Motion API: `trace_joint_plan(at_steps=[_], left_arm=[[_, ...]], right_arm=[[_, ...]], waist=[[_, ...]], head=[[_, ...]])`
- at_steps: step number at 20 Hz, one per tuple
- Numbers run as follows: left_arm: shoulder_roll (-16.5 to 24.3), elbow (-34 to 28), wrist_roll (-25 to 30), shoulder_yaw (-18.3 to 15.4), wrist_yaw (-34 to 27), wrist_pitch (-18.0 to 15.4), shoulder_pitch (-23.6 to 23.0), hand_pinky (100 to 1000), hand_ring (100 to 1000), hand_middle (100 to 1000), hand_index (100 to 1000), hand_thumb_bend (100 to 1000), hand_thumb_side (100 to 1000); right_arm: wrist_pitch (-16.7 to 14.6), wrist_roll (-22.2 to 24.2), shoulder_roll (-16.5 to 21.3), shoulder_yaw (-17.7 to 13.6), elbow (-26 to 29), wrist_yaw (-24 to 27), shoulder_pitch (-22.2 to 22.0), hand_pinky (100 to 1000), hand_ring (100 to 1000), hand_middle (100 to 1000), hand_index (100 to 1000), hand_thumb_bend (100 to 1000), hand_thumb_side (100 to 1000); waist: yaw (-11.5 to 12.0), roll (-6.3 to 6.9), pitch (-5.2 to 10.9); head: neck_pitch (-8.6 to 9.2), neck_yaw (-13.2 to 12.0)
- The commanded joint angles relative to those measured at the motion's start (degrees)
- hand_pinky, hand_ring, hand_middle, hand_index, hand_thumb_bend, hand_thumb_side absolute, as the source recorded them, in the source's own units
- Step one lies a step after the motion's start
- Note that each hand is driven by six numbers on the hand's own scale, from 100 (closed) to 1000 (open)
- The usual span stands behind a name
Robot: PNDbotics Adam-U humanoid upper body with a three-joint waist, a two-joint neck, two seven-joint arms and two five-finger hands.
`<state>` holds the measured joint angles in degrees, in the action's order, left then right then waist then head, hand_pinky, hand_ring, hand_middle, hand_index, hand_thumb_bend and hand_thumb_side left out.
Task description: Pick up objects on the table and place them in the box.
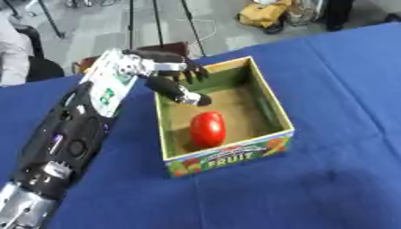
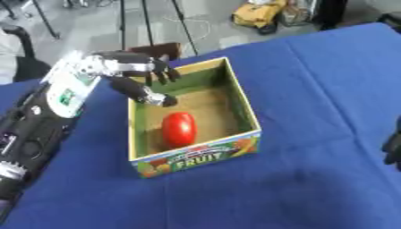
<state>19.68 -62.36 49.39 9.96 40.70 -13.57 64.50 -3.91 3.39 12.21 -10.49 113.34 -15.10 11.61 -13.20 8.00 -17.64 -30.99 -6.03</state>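
Blue cloth covers the bench point(image 1: 329, 179), and it is by far the biggest thing in view; apart from the box, no loose object shows on the part of it the camera takes in.

Next in size is the robot's left arm point(image 1: 74, 134), black with a white panel, lying along the left side and reaching up to the box's far left corner. It sits that way, I judge, because the hand has to come over the wall to put something inside.

Then the box point(image 1: 274, 96), an open cardboard carton with green inner walls, a brown floor and a printed front panel reading FRUIT with pictures of fruit. It stands squarely on the cloth near the middle, turned a little askew to the view.

The left hand point(image 1: 176, 74) hovers over the box's far left corner, fingers spread and drooping downward, thumb stretched out toward the middle. It has hold of nothing, which fits a hand that has let its load go inside.

A dark sliver of the right hand point(image 2: 393, 150) shows at the right edge of the right eye view; I cannot tell how its fingers stand.

Smallest is the red object point(image 1: 207, 129), smooth, glossy and oval like a tomato, lying on the box floor toward the front, apart from the hand.
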Motion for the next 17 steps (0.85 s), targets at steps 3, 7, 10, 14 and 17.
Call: trace_joint_plan(at_steps=[3,7,10,14,17], left_arm=[[1.15,-0.77,-0.75,-1.00,0.70,-0.23,0.94,651,789,784,909,348,774],[1.38,-2.09,-2.62,-1.44,-0.02,-0.08,0.65,589,748,739,879,291,754],[2.12,-5.50,-4.39,-2.40,-2.70,0.46,0.43,555,729,720,872,239,736],[5.42,-14.99,-9.71,-4.46,-8.75,2.31,-1.06,532,713,708,877,163,754],[9.24,-23.64,-18.71,-6.31,-15.39,4.22,-4.28,474,674,675,864,100,749]], right_arm=[[-0.02,-0.03,0.55,0.06,0.85,-0.22,0.37,281,190,231,368,100,844],[-0.04,-0.02,0.54,0.05,0.79,-0.26,0.26,281,190,231,368,100,845],[-0.01,-0.09,0.52,-0.03,0.80,-0.30,0.15,281,190,231,368,100,845],[0.16,-0.48,0.67,-0.34,0.92,-0.26,-0.01,281,190,232,368,100,844],[0.39,-0.96,0.78,-0.64,1.12,-0.16,-0.14,281,190,233,367,100,842]], waist=[[0.12,-0.59,1.12],[0.28,-0.72,1.21],[0.51,-0.75,1.33],[1.22,-0.71,1.66],[2.05,-0.77,1.94]], head=[[0.08,0.08],[-0.12,0.01],[-0.28,-0.02],[-0.96,0.47],[-1.39,0.76]])
